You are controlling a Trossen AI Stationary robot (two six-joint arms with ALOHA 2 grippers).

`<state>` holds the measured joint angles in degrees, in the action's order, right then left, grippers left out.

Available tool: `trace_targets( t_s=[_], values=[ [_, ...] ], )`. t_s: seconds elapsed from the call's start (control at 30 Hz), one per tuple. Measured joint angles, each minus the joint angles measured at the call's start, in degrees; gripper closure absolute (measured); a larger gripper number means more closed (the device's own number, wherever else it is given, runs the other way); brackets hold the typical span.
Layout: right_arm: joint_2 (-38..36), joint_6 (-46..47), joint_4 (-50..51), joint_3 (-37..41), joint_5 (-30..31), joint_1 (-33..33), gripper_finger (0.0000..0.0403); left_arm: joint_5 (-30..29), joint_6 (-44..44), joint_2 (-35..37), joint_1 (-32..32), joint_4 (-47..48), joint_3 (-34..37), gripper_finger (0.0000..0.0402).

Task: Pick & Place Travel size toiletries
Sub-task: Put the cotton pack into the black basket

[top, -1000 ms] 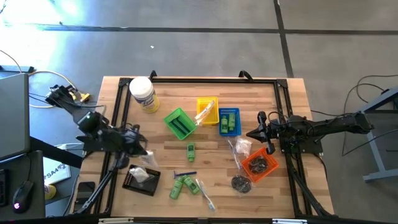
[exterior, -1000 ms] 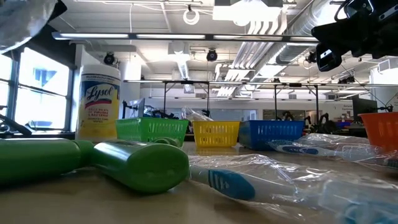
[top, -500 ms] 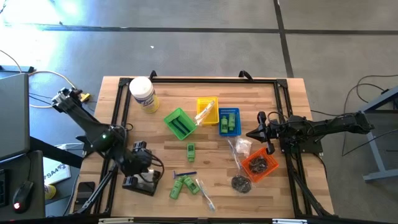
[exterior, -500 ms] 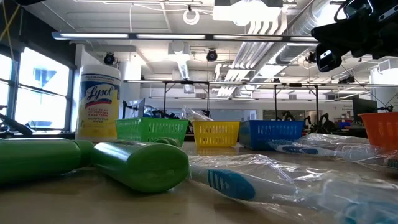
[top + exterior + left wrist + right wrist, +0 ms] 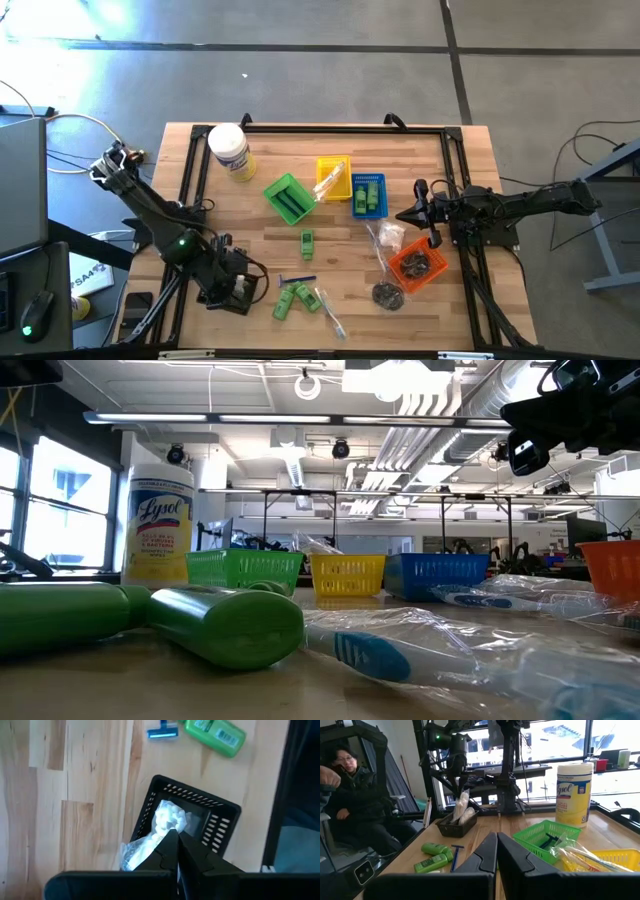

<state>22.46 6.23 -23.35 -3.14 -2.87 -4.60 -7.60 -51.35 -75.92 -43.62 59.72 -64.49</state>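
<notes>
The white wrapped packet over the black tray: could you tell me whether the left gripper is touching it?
Touching. In the left wrist view the left gripper is pinched shut on the white wrapped packet above the black tray.

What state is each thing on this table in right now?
Left end effector: shut on white packet, over black tray.
Right end effector: shut, empty, at the table's right side.
Green basket: holds dark pieces.
Yellow basket: holds clear-wrapped sticks.
Blue basket: holds green bottles.
Orange basket: holds dark round pieces.
Wipes jar: upright, capped.
</notes>
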Motion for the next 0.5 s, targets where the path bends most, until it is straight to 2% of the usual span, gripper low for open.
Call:
trace_targets(
  t_s=[0.27, 0.5],
  values=[
    [0.0, 0.01, 0.0, 0.0, 0.0, 0.0, 0.0399, 3.9, -1.69, -5.55, 0.1, -0.15, 0.0, 0.0401],
    [0.0, 0.01, 0.0, 0.0, -0.01, 0.0, 0.0399, 5.58, -1.71, -7.2, 0.09, -0.42, 0.0, 0.0401]
  ],
)
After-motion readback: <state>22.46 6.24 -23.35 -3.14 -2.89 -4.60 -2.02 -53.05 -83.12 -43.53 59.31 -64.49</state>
